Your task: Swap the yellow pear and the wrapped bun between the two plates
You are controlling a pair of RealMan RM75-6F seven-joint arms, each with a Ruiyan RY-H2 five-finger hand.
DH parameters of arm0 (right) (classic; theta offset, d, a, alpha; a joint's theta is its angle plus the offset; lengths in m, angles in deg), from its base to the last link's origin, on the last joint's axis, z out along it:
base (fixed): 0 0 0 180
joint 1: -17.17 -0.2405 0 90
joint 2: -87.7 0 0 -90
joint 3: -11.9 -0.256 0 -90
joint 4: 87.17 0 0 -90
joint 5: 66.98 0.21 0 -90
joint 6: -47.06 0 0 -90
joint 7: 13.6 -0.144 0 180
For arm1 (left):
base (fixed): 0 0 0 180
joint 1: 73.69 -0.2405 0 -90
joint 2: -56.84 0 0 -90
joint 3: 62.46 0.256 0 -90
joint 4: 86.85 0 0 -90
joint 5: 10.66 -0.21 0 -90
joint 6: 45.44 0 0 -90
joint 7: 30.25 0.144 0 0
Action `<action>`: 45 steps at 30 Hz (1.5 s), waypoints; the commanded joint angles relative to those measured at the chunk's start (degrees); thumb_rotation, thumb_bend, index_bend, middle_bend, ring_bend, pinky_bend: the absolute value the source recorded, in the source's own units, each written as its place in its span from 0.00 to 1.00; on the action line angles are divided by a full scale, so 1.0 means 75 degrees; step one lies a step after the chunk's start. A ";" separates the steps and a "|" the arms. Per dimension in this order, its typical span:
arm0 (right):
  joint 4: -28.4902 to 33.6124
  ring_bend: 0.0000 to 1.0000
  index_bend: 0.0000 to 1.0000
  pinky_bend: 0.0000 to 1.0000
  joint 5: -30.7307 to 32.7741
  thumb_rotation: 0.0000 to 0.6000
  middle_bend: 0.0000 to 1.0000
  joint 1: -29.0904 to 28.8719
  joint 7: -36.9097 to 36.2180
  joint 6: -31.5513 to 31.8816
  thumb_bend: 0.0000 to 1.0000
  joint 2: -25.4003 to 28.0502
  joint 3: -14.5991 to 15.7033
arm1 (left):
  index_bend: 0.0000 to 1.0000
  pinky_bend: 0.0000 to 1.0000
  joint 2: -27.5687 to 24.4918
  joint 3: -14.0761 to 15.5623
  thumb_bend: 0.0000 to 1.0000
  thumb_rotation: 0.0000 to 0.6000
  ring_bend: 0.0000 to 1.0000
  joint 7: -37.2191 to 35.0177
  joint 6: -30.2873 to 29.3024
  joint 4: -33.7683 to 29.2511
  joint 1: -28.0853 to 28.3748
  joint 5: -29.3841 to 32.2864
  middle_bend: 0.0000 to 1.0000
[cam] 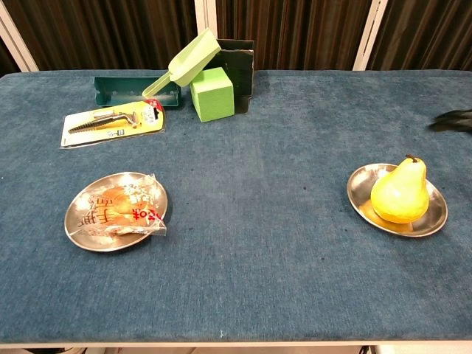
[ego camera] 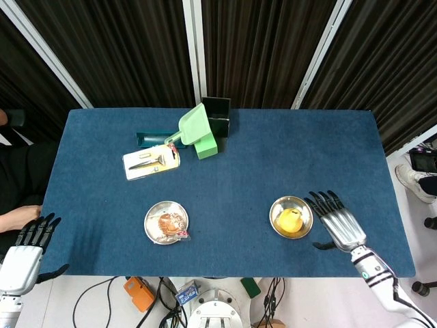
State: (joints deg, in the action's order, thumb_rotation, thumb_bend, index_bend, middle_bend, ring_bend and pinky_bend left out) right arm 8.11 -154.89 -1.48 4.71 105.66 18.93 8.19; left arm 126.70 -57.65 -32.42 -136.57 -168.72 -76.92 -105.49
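Note:
The yellow pear (ego camera: 289,220) (cam: 400,192) stands upright on the right metal plate (ego camera: 302,207) (cam: 359,184). On the left metal plate (ego camera: 153,227) (cam: 78,228) lies the wrapped bun (ego camera: 170,223) (cam: 122,207). My right hand (ego camera: 338,225) hovers just right of the pear's plate, fingers spread, holding nothing; in the chest view only dark fingertips (cam: 453,120) show at the right edge. My left hand (ego camera: 27,247) hangs off the table's near left corner, fingers apart and empty, far from the bun.
At the back centre stand a green block (ego camera: 206,146) (cam: 212,94), a light green scoop (ego camera: 190,126) (cam: 186,61), a black box (ego camera: 217,112), a dark green tray (ego camera: 151,139) (cam: 118,90) and a carded tool pack (ego camera: 151,161) (cam: 112,123). A person's hand (ego camera: 15,217) rests beyond the left edge.

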 commanded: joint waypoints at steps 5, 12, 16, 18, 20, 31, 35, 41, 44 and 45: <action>-0.0190 0.00 0.02 0.00 0.1307 0.78 0.04 -0.0909 0.1305 -0.0905 0.19 -0.0911 -0.0344 | 0.00 0.07 -0.0017 -0.0126 0.03 1.00 0.00 0.0036 -0.0056 -0.0049 -0.0026 0.0184 0.00; -0.0573 0.17 0.36 0.13 0.1395 0.84 0.28 -0.1196 0.0885 -0.1135 0.27 -0.1182 -0.0222 | 0.00 0.07 -0.0025 -0.0110 0.03 1.00 0.00 -0.0049 -0.0147 -0.0052 -0.0065 0.0143 0.00; -0.0689 0.46 0.67 0.48 0.1295 1.00 0.54 -0.1203 0.0865 -0.0955 0.35 -0.1210 -0.0116 | 0.00 0.07 -0.0018 -0.0104 0.03 1.00 0.00 -0.0068 -0.0177 -0.0033 -0.0073 0.0119 0.00; -0.0749 0.53 0.74 0.58 0.1275 1.00 0.60 -0.1177 0.0878 -0.0775 0.37 -0.1281 -0.0114 | 0.00 0.07 -0.0016 -0.0100 0.03 1.00 0.00 -0.0067 -0.0159 -0.0032 -0.0068 0.0122 0.00; -0.0815 0.57 0.79 0.63 0.1209 1.00 0.63 -0.1148 0.0782 -0.0512 0.38 -0.1394 -0.0164 | 0.00 0.07 -0.0012 -0.0101 0.03 1.00 0.00 -0.0055 -0.0141 -0.0036 -0.0062 0.0128 0.00; -0.0066 0.59 0.78 0.65 0.2527 1.00 0.65 -0.2306 0.2676 -0.0486 0.38 -0.2330 -0.1317 | 0.00 0.07 -0.0001 -0.0146 0.03 1.00 0.00 0.0019 0.0005 -0.0069 0.0003 0.0228 0.00; -0.0737 0.57 0.75 0.63 0.3974 1.00 0.65 -0.3271 0.4273 -0.0385 0.38 -0.3614 -0.1861 | 0.00 0.07 -0.0026 -0.0163 0.03 1.00 0.00 -0.0003 0.0018 -0.0060 0.0009 0.0266 0.00; -0.2094 0.46 0.54 0.54 0.5427 1.00 0.55 -0.4341 0.5360 -0.0215 0.38 -0.5103 -0.2169 | 0.00 0.07 -0.0083 -0.0201 0.03 1.00 0.00 -0.0151 0.0113 -0.0040 0.0037 0.0388 0.00; -0.2452 0.38 0.31 0.47 0.5804 1.00 0.42 -0.4581 0.5456 -0.0327 0.38 -0.5382 -0.2110 | 0.00 0.07 -0.0119 -0.0201 0.03 1.00 0.00 -0.0204 0.0144 -0.0050 0.0047 0.0411 0.00; -0.2510 0.33 0.20 0.45 0.5901 1.00 0.36 -0.4634 0.5462 -0.0380 0.38 -0.5403 -0.2064 | 0.00 0.07 -0.0130 -0.0201 0.03 1.00 0.00 -0.0230 0.0118 -0.0055 0.0040 0.0401 0.00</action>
State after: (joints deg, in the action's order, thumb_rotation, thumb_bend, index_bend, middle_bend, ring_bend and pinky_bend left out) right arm -8.99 -112.55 -34.59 44.33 103.36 -20.03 -6.93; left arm 125.79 -59.16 -34.05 -135.59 -169.10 -76.59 -102.45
